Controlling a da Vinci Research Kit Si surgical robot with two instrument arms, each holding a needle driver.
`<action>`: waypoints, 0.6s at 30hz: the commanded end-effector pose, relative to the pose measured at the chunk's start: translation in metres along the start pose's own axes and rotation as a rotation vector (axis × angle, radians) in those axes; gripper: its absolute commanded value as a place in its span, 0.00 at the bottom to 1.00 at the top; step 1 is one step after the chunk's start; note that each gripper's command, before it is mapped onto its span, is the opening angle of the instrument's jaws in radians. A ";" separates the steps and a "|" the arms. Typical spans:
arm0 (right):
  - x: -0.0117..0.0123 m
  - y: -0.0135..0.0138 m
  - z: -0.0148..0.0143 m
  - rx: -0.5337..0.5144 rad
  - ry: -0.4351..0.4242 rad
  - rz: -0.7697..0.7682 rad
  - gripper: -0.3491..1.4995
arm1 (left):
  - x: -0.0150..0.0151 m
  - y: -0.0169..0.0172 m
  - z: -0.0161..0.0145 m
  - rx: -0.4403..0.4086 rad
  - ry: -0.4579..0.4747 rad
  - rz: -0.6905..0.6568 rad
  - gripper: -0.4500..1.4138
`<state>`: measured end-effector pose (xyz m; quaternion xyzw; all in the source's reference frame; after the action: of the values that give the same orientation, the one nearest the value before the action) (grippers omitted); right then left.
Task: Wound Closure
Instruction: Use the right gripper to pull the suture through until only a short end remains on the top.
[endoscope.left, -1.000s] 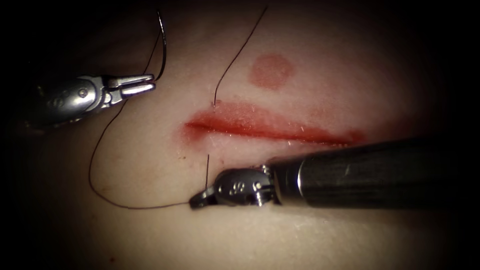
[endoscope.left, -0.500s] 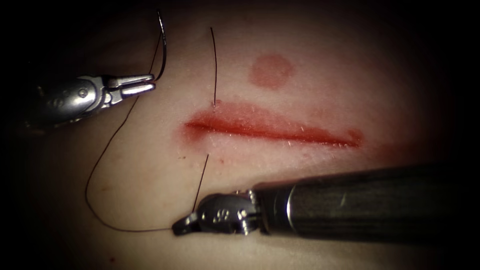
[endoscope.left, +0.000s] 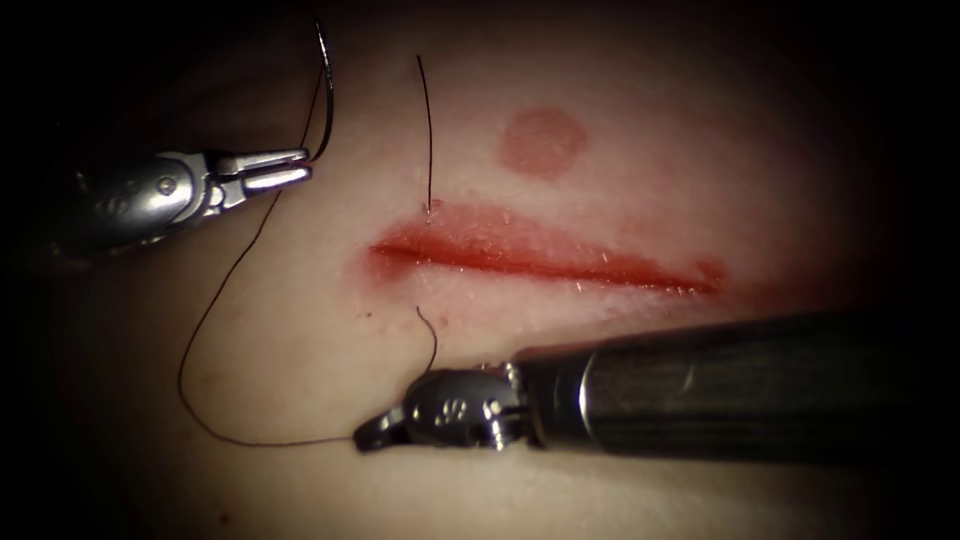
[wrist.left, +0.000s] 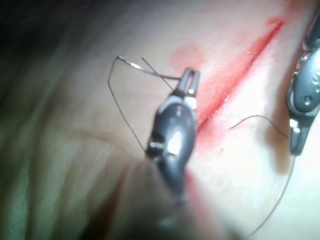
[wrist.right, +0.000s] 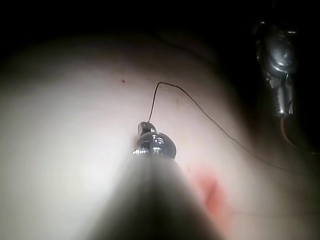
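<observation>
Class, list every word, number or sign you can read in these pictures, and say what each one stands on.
No text can be read with certainty.
Right tool, on its wrist housing: small stamped marks, too small to read.
Left tool, on its wrist housing: small stamped marks, too blurred to read.
Tissue, needle and thread: no markings.

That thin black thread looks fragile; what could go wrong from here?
The right tool grips the thread below the cut; a hard tug might snap it or tear the tissue. The short free end above the cut could slip through. The left tool holds the needle near one end, so it might swivel.
</observation>
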<state>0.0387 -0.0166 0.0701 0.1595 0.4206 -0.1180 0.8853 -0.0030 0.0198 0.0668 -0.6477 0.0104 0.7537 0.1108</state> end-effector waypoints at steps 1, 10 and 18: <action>-0.0004 0.0000 0.0008 0.002 0.000 0.001 0.00 | -0.0006 0.0000 0.0006 -0.001 0.001 0.000 0.05; -0.0003 -0.0003 -0.0005 -0.105 0.104 0.119 0.99 | 0.0001 0.0005 0.0005 -0.010 0.007 0.000 0.05; -0.0017 -0.0009 -0.0098 -0.196 0.264 0.220 0.99 | 0.0028 0.0025 0.0012 -0.048 0.053 -0.024 0.05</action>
<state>0.0302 -0.0132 0.0647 0.1297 0.5249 0.0448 0.8401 -0.0045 0.0180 0.0630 -0.6702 -0.0129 0.7347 0.1037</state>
